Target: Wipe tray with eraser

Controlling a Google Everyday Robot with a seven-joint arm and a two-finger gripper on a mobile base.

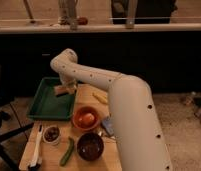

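Note:
The dark-green tray (44, 105) lies at the table's back left. My gripper (67, 87) hangs from the white arm over the tray's right rim. It is shut on the tan eraser (61, 90), which is at the tray's right side. I cannot tell whether the eraser touches the tray floor. The arm bends at an elbow above the tray and hides the table's right part.
An orange bowl (85, 119) with food stands right of the tray. In front are a dark bowl (90, 146), a small bowl (52, 134), a green vegetable (67, 151) and a white-handled brush (36, 148). A pale yellow piece (100, 97) lies behind the orange bowl.

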